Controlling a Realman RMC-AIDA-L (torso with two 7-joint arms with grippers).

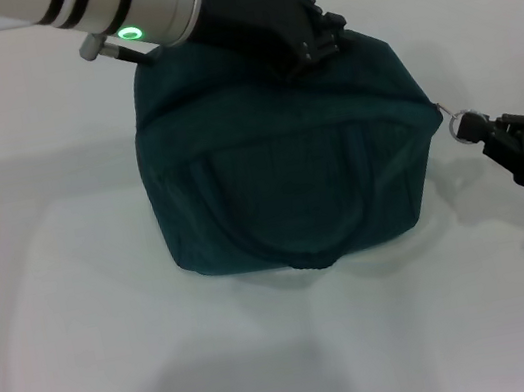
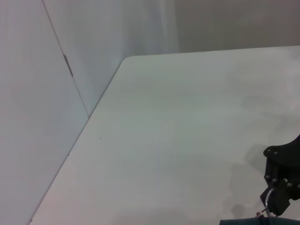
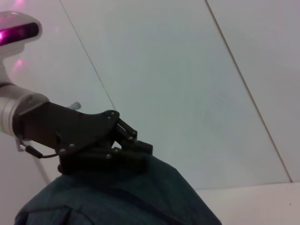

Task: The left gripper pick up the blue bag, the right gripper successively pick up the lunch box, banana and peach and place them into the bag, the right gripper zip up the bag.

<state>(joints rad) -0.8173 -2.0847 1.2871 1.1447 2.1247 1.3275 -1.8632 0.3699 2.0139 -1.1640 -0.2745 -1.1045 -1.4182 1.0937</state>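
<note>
One blue bag (image 1: 288, 171), one zipper ring (image 1: 460, 124), two claws: left claw (image 1: 321, 43), right claw (image 1: 479, 129).

Matt teal cloth blue bag (image 1: 288, 171)

White table (image 2: 187, 140), pale panelled walls (image 2: 28, 117)

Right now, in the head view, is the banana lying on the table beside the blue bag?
No. Only the blue bag stands on the table; no banana shows anywhere beside it.
</note>
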